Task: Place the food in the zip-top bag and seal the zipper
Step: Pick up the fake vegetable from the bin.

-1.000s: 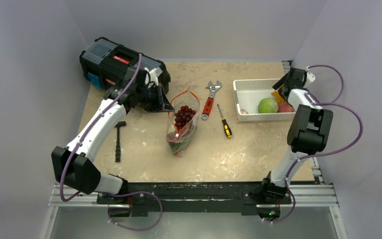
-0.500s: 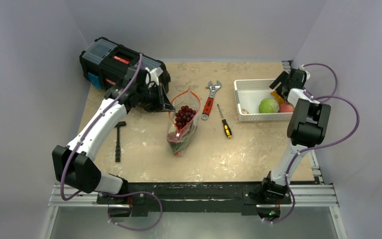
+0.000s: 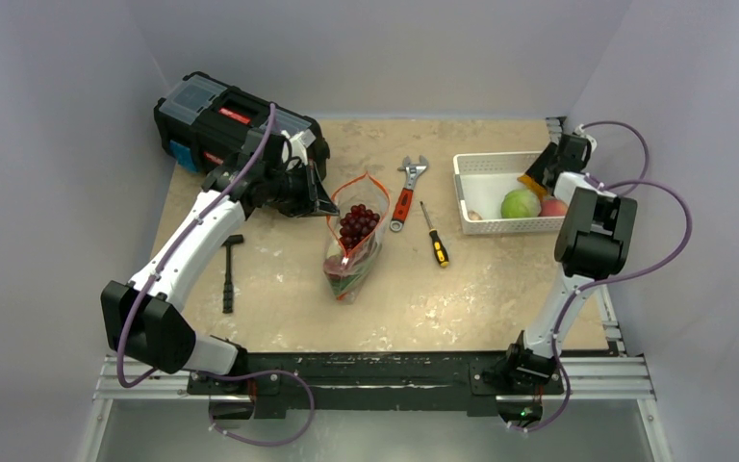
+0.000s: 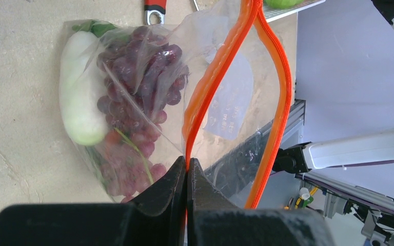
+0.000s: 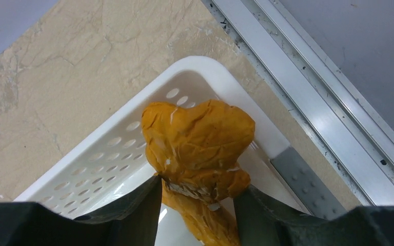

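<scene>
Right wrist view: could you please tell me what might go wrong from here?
1. The right gripper pinches only one end of the orange piece, tight in the basket corner; it may slip or snag on lifting.
2. The left gripper holds just one side of the zipper, so the bag mouth could sag narrow.

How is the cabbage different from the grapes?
The cabbage is one round green ball; the grapes are a dark purple bunch of small ones. The cabbage sits in the white basket; the grapes are inside the clear bag. Both are food.
</scene>
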Available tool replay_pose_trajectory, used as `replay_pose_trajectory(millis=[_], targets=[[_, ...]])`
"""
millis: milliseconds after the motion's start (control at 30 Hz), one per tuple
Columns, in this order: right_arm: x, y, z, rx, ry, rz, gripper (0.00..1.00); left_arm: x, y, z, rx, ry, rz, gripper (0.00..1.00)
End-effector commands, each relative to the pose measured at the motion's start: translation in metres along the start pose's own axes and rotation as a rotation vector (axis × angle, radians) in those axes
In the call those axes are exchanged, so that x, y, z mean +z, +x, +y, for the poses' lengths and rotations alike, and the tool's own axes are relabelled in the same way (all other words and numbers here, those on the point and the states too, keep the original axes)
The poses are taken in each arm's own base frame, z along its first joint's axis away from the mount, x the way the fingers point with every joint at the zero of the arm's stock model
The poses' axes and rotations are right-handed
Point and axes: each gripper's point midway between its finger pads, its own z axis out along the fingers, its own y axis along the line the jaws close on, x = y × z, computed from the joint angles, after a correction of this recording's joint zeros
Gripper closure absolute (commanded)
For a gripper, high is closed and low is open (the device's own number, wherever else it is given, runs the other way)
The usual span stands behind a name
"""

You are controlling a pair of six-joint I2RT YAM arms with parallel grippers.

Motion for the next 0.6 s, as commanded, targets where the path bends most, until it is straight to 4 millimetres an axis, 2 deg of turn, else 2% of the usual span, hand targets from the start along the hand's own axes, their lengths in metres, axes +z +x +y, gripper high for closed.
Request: replay_pose_trajectory(millis=[0, 167, 467, 567], targets=[[-0.012, -0.029, 0.012, -0.006, -0.059, -0.097, 0.56, -0.003, -0.010, -0.014, 0.018, 0.052, -0.028, 1.00], [-0.031, -0.045, 0.019, 0.027, -0.081, -0.148, 0.71, -0.003, -0.010, -0.013, 0.017, 0.053, -0.027, 1.00], [-0.075, -0.070, 0.039, 0.096, -0.152, -0.229, 0.85, -0.004, -0.010, -0.014, 0.019, 0.056, -0.029, 1.00], [-0.091, -0.071, 0.049, 0.126, -0.190, -0.227, 0.91, -0.005, -0.010, -0.015, 0.019, 0.057, -0.030, 1.00]])
